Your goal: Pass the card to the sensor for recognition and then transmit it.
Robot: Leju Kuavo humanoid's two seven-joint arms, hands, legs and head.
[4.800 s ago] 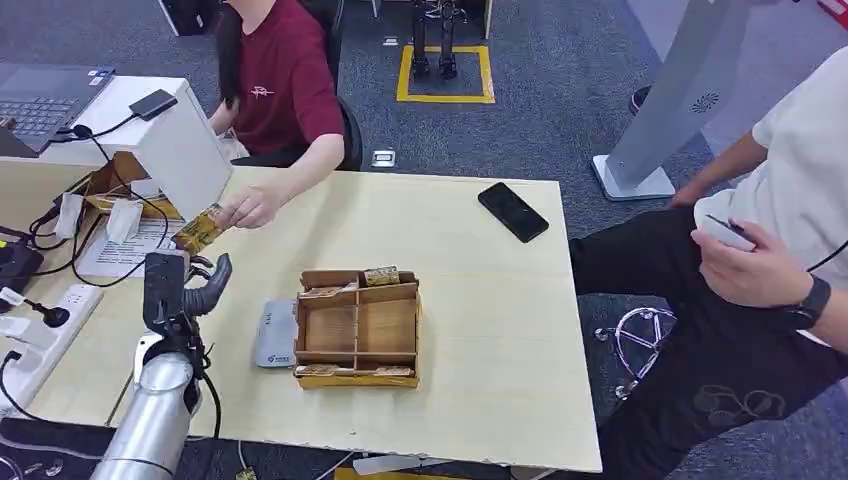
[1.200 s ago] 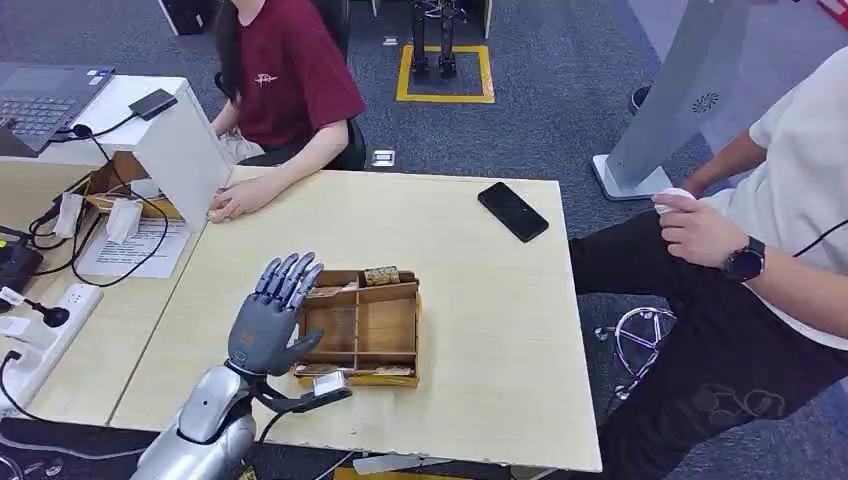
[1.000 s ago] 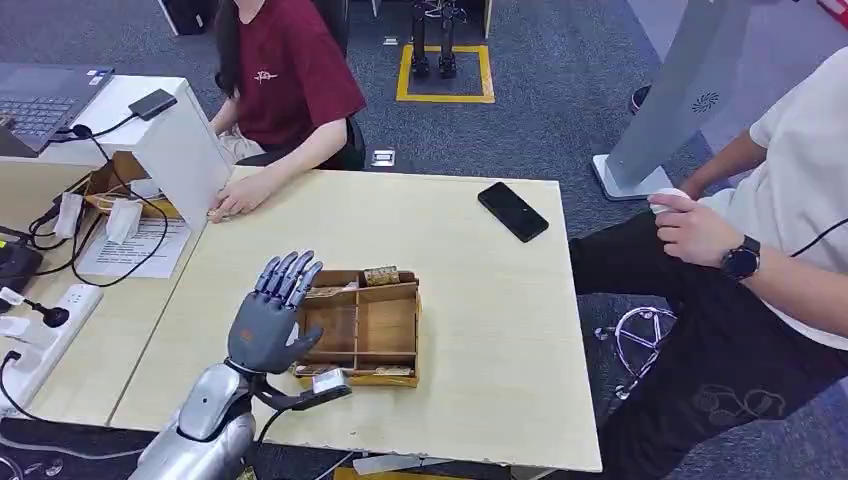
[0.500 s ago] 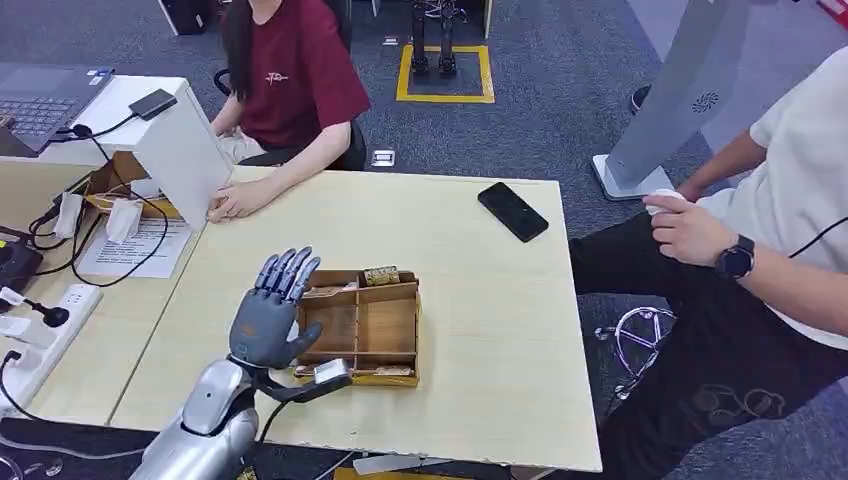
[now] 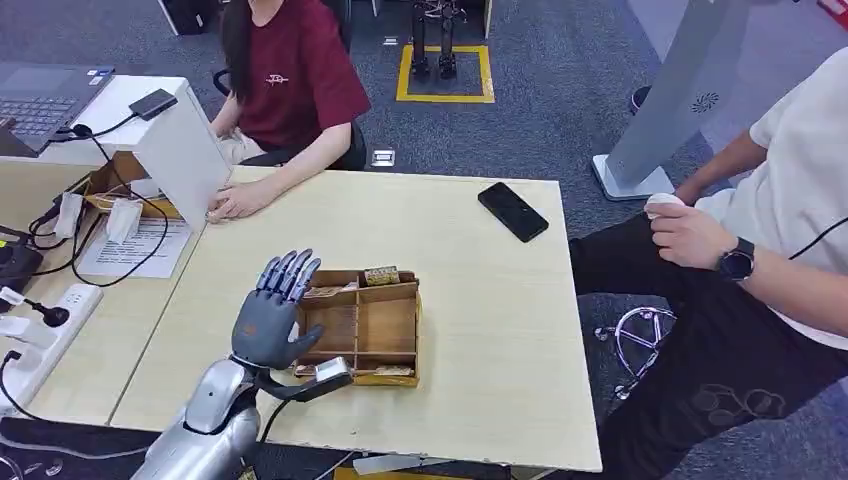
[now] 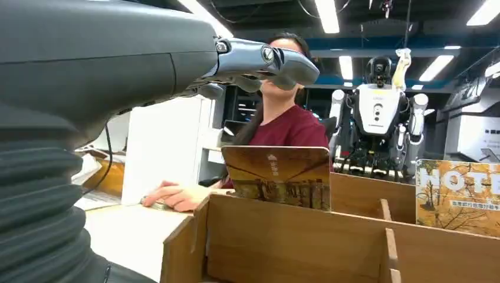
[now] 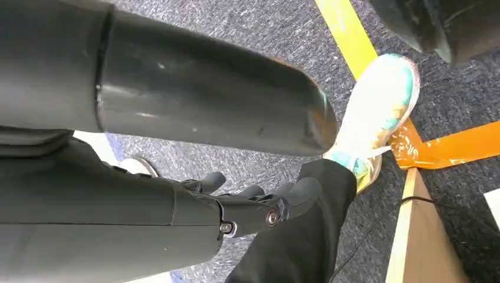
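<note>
My left hand hovers open over the left end of the wooden card box, fingers straight and spread, holding nothing. It hides the grey sensor beside the box. Brown-gold cards stand in the box's far slots and along its front edge. In the left wrist view my fingers reach out above the box wall, with one card upright just beyond and another card farther along. My right hand hangs beside my body over the carpet, fingers loose and empty.
A person in a red shirt sits at the far left, one hand resting on the table. A black phone lies far right. A white stand, cables and a power strip crowd the left. Another person sits at the right.
Since 4.8 s ago my left hand left the person's card and swung right over the box, opening flat. Over the last second it has barely shifted.
</note>
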